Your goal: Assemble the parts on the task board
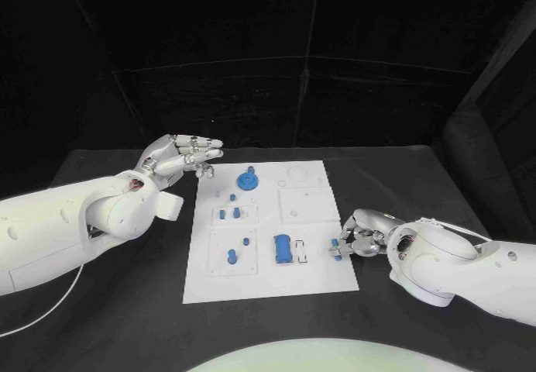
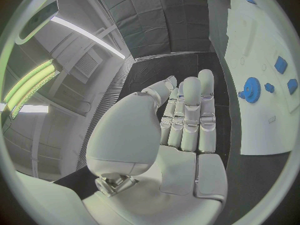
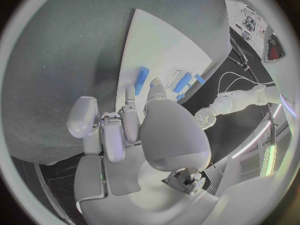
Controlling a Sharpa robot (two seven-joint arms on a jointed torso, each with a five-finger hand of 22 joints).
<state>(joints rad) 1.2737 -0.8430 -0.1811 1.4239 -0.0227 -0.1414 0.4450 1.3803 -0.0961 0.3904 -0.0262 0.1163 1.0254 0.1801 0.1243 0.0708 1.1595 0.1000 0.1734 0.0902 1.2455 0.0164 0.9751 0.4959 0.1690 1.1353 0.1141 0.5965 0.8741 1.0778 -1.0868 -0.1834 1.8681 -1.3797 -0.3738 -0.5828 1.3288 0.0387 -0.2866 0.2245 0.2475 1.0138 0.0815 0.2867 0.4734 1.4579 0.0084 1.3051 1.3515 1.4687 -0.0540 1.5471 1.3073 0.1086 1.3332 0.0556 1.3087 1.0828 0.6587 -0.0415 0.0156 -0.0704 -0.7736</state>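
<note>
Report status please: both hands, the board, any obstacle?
Left hand open, beside task board far corner. Right hand pinching small part at board edge. Blue gear on board. Nothing blocking.

One white task board point(image 1: 272, 232), about seven blue parts point(image 1: 248, 182), two robot hands point(image 1: 179, 159)

The black desk point(image 1: 101, 325) is enclosed by dark curtained walls point(image 1: 301, 93), and long ceiling light strips point(image 2: 87, 32) are lit overhead.

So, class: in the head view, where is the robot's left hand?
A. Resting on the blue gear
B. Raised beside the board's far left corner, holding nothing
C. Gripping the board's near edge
B: the left hand hovers empty off the task board corner.
</note>
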